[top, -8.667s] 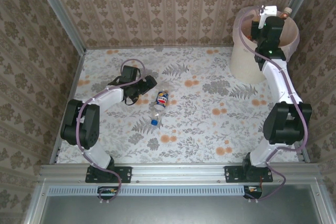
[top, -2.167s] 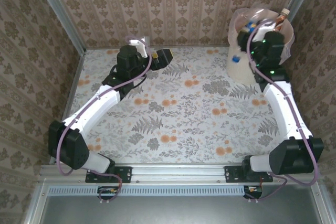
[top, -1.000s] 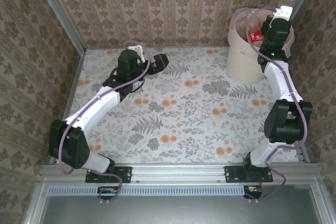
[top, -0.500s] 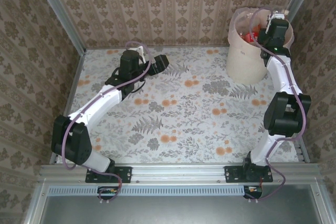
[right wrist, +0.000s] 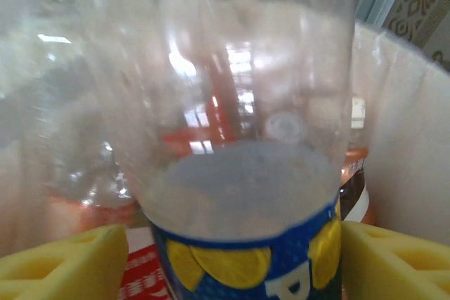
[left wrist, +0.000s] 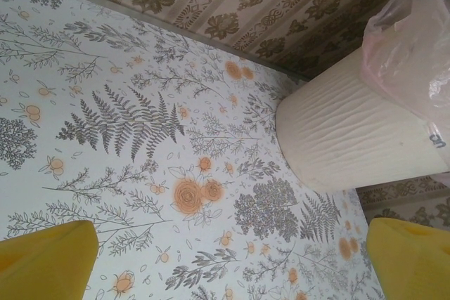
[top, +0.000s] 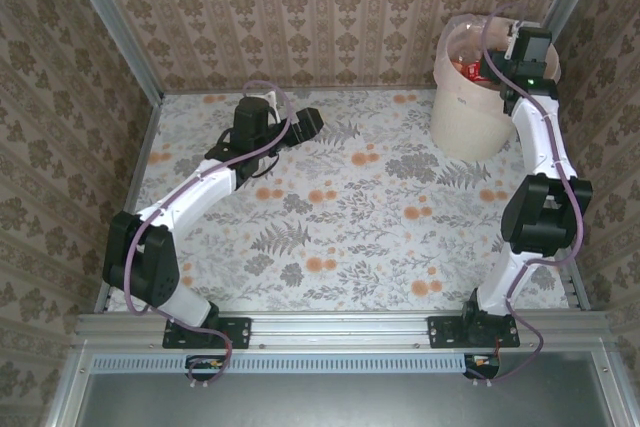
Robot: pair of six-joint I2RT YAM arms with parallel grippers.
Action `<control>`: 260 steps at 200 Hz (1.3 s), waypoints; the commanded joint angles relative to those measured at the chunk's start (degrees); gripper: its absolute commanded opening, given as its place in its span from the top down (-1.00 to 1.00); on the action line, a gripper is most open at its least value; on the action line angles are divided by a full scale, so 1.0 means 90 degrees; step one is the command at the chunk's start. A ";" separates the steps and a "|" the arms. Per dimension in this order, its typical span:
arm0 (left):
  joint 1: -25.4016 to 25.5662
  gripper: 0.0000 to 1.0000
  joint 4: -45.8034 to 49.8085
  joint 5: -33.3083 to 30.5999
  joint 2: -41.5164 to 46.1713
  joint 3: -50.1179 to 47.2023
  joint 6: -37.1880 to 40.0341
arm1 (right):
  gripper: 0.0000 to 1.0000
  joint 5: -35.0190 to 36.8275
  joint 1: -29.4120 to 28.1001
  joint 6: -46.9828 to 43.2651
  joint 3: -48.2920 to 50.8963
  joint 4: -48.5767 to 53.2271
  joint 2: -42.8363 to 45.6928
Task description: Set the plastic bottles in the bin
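Right wrist view: spread right claw [right wrist: 232,261] flanks a bottle [right wrist: 239,138], probably light, slippery, crushable; take it at its label.

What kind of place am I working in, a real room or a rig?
Probably a mock-room test cell: wallpaper panels set in bare aluminium framing, a floral-print tabletop, and two robot arms bolted to a metal rail at its near edge.

Floral tabletop [top: 350,237], patterned wallpaper walls [top: 330,17]
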State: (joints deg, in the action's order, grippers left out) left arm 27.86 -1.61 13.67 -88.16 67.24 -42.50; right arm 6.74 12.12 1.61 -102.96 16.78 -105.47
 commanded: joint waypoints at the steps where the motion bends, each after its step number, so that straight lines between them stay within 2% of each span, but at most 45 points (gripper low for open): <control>1: -0.0067 -1.00 0.0137 0.0068 -0.0038 0.0163 -0.0091 | -0.60 -0.0051 0.0021 0.0629 0.0126 -0.0769 0.0553; 32: -0.0078 -1.00 0.0142 0.0101 -0.0066 0.0143 -0.0091 | -0.60 0.0559 0.0106 0.0929 0.0069 -0.1047 0.0409; 54: -0.0087 -1.00 0.0139 0.0112 -0.0072 0.0126 -0.0099 | -0.33 0.1253 0.0163 0.0955 -0.0645 -0.0237 -0.0114; 79: -0.0102 -1.00 0.0140 0.0119 -0.0083 0.0104 -0.0104 | -0.07 0.1288 0.0206 0.0769 -0.1059 0.0217 -0.0614; 107: -0.0107 -1.00 0.0144 0.0128 -0.0124 0.0093 -0.0130 | 0.01 0.1316 0.0238 0.0666 -0.1178 0.0706 -0.1025; 126: -0.0116 -1.00 0.0163 0.0141 -0.0156 0.0127 -0.0141 | 0.04 0.0937 0.0245 0.0727 -0.1021 0.0834 -0.1032; 164: -0.0142 -1.00 0.0202 0.0150 -0.0215 0.0185 -0.0130 | 0.02 -0.0442 0.0254 0.0651 -0.0208 -0.0159 -0.0243; 184: -0.0146 -1.00 0.0206 0.0153 -0.0224 0.0177 -0.0145 | -0.07 -0.1032 0.0258 0.0555 -0.0108 -0.0462 0.0131; 219: -0.0146 -1.00 0.0193 0.0119 -0.0167 0.0098 -0.0124 | -0.35 -0.1172 0.0262 0.0605 0.0070 -0.0803 0.0743; 240: -0.0146 -1.00 0.0179 0.0058 -0.0059 -0.0022 -0.0098 | -0.46 -0.1523 0.0256 0.0637 0.0442 -0.1108 0.1165; 244: -0.0316 -1.00 0.0180 0.0040 -0.0031 -0.0053 -0.0094 | -0.48 -0.1562 0.0255 0.0654 0.0512 -0.1171 0.1240; 260: -0.0413 -1.00 0.0216 -0.0081 0.0119 -0.0192 -0.0023 | -0.57 -0.1607 0.0261 0.0747 0.0858 -0.1364 0.1611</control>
State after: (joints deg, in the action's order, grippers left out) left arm 26.26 0.03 14.28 -89.76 67.09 -42.92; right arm -3.95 14.61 7.57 -98.74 9.47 -96.99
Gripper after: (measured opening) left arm 0.999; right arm 0.758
